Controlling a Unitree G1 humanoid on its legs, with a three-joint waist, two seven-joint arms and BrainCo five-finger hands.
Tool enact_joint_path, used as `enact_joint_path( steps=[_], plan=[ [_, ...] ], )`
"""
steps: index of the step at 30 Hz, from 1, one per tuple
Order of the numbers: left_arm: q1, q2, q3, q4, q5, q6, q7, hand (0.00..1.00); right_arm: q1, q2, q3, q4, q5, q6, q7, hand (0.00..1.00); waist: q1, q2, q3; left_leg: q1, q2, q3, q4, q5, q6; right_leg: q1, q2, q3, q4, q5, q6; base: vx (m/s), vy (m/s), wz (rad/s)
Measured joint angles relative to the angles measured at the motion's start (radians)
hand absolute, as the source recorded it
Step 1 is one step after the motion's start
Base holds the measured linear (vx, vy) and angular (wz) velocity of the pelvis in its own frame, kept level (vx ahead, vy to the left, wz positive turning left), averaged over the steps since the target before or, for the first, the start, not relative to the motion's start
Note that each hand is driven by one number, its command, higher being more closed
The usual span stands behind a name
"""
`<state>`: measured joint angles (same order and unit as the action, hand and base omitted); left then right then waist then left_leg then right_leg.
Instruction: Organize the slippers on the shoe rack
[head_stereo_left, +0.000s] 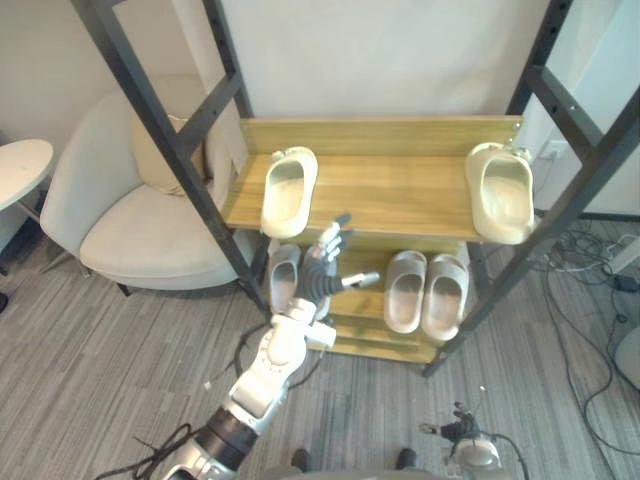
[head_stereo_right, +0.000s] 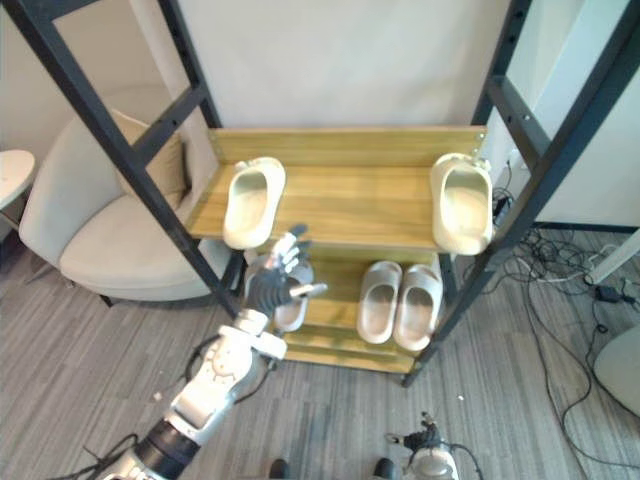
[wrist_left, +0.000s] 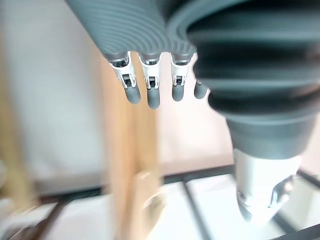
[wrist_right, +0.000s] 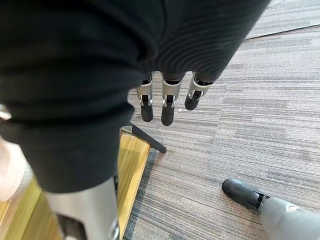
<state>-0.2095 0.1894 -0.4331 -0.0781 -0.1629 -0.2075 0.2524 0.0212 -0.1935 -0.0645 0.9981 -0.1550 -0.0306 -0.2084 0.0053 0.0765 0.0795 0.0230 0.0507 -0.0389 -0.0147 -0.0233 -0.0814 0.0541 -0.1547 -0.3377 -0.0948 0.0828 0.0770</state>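
While the left hand hovers in front of the shoe rack, fingers spread and straight with nothing in them, the step in hand looks to be a reach for the left cream slipper on the rack's upper shelf. To do it well, I would bring the hand up over that shelf's front edge and close fingers and thumb round the slipper's side wall rather than its toe. Then I would lift it clear of the wood and carry it along the rack to sit just beside its mate, toes facing the same way, keeping off the rack's slanted black post.

The upper shelf bears two cream slippers, the left one at the rack's left end and the right cream slipper at its right end, well apart. The lower shelf shows three grey ones: a single grey slipper at the left, partly behind the hand, which may hide another, and a grey pair side by side at the right.

The right hand hangs low by the rack's foot, fingers loose, straight and empty.
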Motion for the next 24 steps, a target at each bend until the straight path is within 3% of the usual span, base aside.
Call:
enact_joint_path(
  steps=[10,17,24],
  plan=[
    [-0.121,0.131,0.196,0.001,0.003,-0.008,0.077,0.0,-0.003,-0.015,-0.001,-0.004,0.0,0.0,0.009,0.0,0.0,0.0,-0.008,-0.004,0.0,-0.001,-0.001,-0.001,-0.001,-0.003,0.0,-0.001,-0.001,0.002,0.008,0.0,0.0,0.0],
    [-0.277,0.248,0.29,0.198,-0.041,-0.005,0.097,0.0,-0.001,-0.014,-0.003,-0.036,0.001,0.003,0.024,0.0,-0.004,0.0,-0.007,-0.019,0.0,0.002,-0.002,-0.002,-0.001,-0.022,0.0,0.004,-0.001,0.003,0.009,0.0,0.0,-0.01],
    [-0.397,0.35,0.296,0.392,-0.089,0.007,0.092,0.0,-0.002,-0.011,-0.01,-0.044,0.007,0.003,0.038,0.0,-0.011,0.005,-0.003,-0.024,0.0,0.025,-0.003,-0.009,-0.001,-0.042,0.001,0.028,-0.001,0.004,0.01,0.01,0.008,-0.1]
  ],
)
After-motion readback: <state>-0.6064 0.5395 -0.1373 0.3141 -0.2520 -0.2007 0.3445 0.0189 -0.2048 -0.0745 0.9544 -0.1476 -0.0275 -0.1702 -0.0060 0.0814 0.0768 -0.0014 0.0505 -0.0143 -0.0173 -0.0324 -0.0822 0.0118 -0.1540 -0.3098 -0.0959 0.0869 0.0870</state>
